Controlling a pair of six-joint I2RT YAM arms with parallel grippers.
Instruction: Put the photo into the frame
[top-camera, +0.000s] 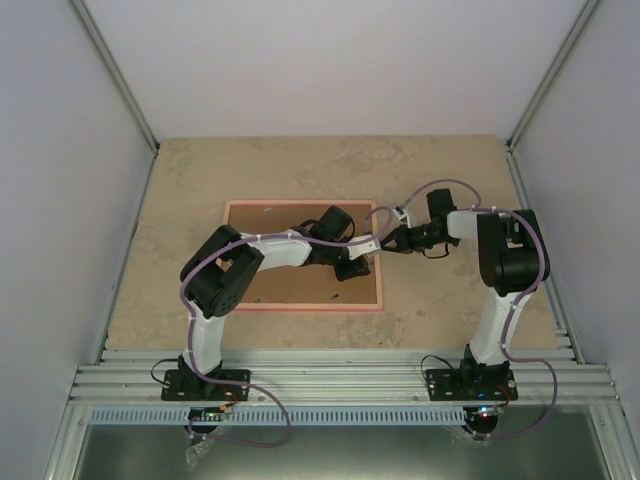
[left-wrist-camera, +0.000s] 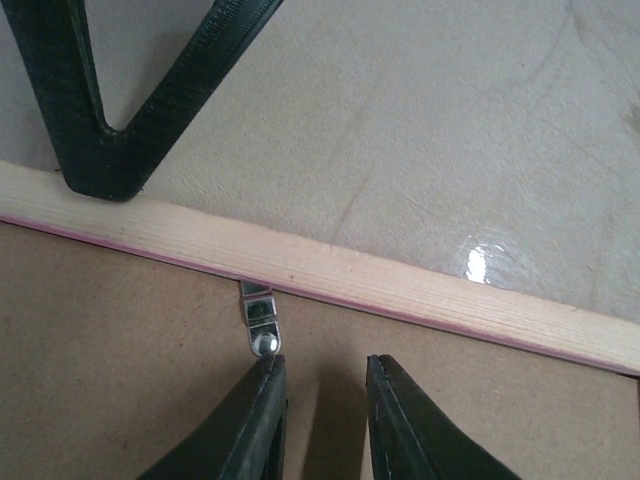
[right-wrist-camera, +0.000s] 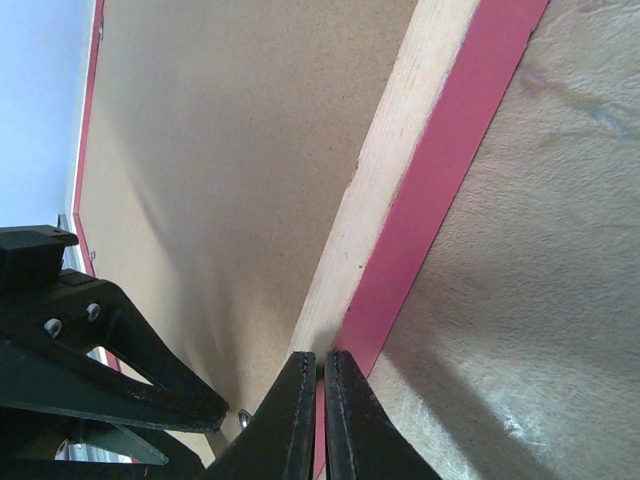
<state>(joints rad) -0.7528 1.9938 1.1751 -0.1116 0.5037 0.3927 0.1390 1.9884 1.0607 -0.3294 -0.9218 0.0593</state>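
Frame: the pink frame (top-camera: 300, 306) lay flat and back-side up on the worktop (top-camera: 450, 170), somewhat left of the middle, its pale wooden rear face showing above pink sides.
Board: a brown backing board (top-camera: 310, 287) filled the frame's opening, sitting inside the rails.
Left claw: the left claw (left-wrist-camera: 325, 375) was over the board near the frame's right rail, pointing at that rail. Its fingers stood a little apart with a narrow gap between them, and nothing was held in that gap.
Clip: a small metal clip (left-wrist-camera: 260, 320) stuck out from the rail onto the board. The left claw's left fingertip was just beside its rounded end; whether they touched could not be told.
Right claw: the right claw (right-wrist-camera: 322, 360) reached in from the right side, its fingers drawn together with only a thin slit between them. The tips met the frame's right rail at its outer edge, where the pale wood joined the pink side, and nothing was gripped between them.
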